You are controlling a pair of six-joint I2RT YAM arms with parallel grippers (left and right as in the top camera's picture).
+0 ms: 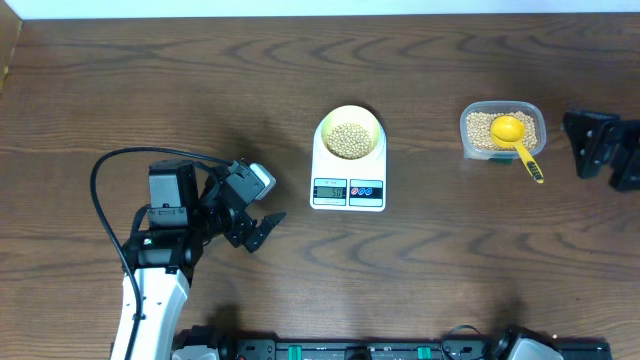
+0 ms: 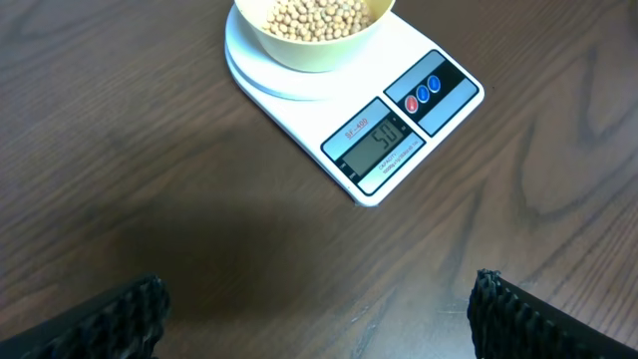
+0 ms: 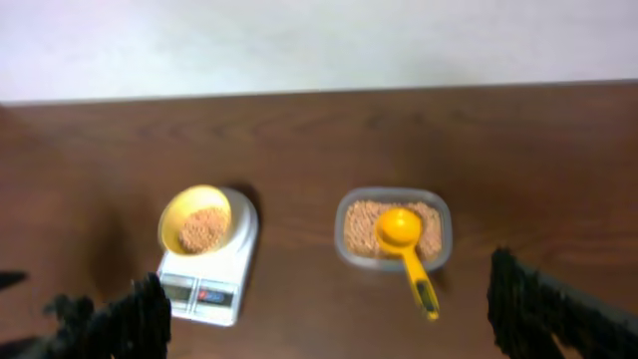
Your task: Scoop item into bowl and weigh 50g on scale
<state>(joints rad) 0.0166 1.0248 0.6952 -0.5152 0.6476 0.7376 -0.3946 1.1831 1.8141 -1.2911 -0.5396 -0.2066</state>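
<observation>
1. The bowl point(image 1: 349, 118), holding the beans point(image 1: 349, 140), is seated on the scale point(image 1: 347, 172) at the middle of the table point(image 1: 200, 90). The display point(image 2: 377, 142) appears to show the target weight.
2. The left end effector point(image 1: 264, 232) is spread and empty toward the front-left corner. The right end effector point(image 1: 575, 145) is likewise spread and empty at the right edge.
3. The reading could be upset if the scale were nudged by the left end effector, which faces it.
4. The scoop point(image 1: 510, 130) lies in the tub point(image 1: 466, 135) towards the right edge, its handle overhanging the rim. Beans could be spilled if the handle were caught by the right end effector.
</observation>
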